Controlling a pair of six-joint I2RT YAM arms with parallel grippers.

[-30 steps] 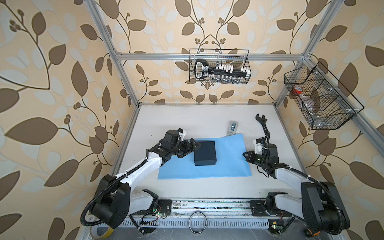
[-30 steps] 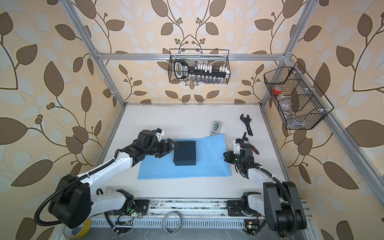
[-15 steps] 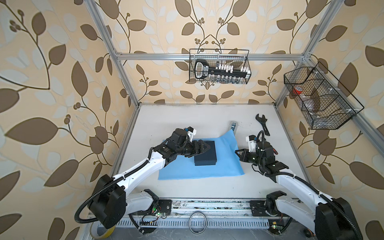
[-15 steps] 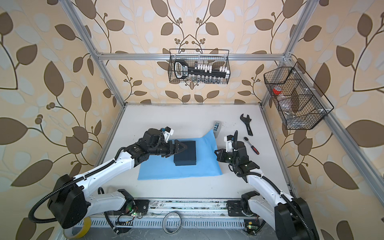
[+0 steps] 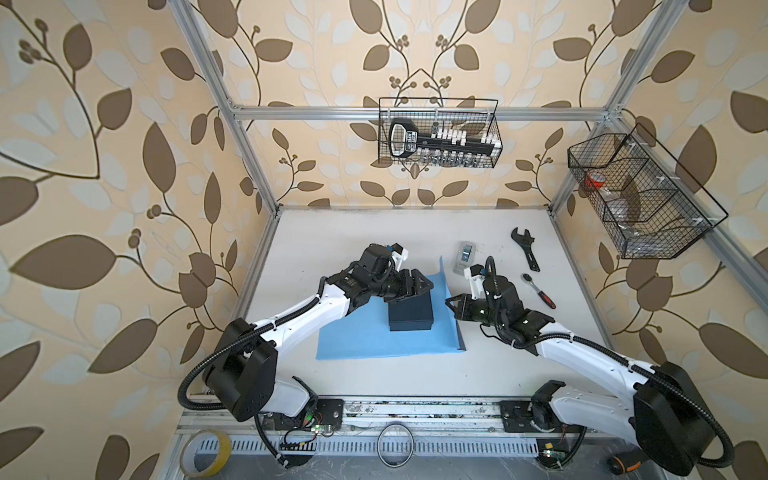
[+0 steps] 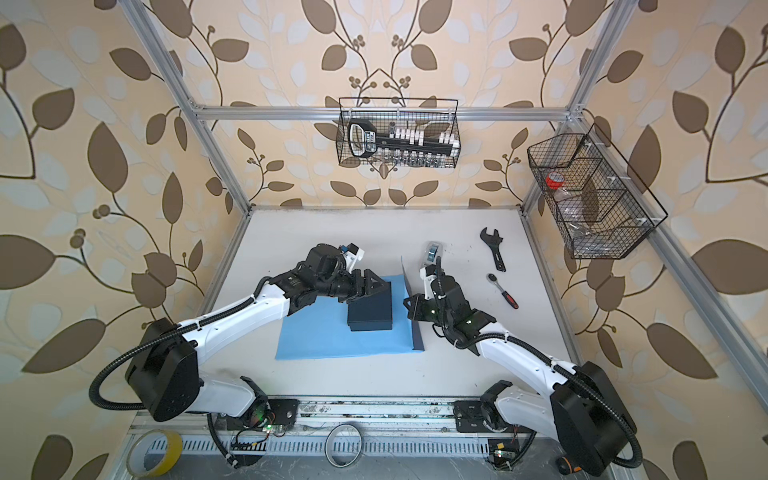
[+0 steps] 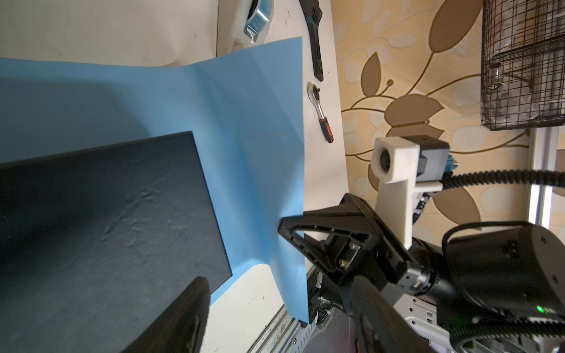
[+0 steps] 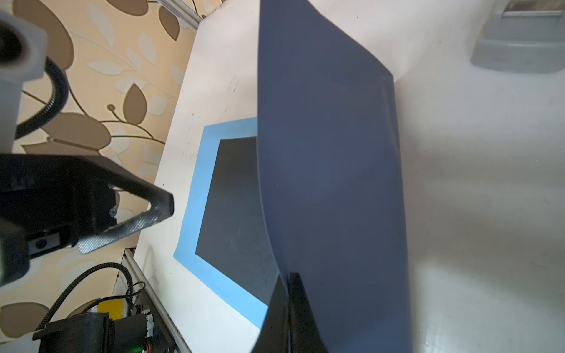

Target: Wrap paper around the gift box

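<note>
The paper [image 5: 374,336], pinched in the clamped right gripper [image 5: 451,305], stood up at 3 o'clock of the gift box [image 5: 410,313] lying mid-sheet. The left gripper [image 5: 420,286], jaws apart, hung over the box's 1 o'clock corner. Pinning the box there would let the paper sweep tautly toward 9 o'clock.

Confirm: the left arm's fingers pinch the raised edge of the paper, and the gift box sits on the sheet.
Wrong arm: the right wrist view shows the right arm's fingers pinching the paper at its raised edge. The gift box does sit on it.
</note>
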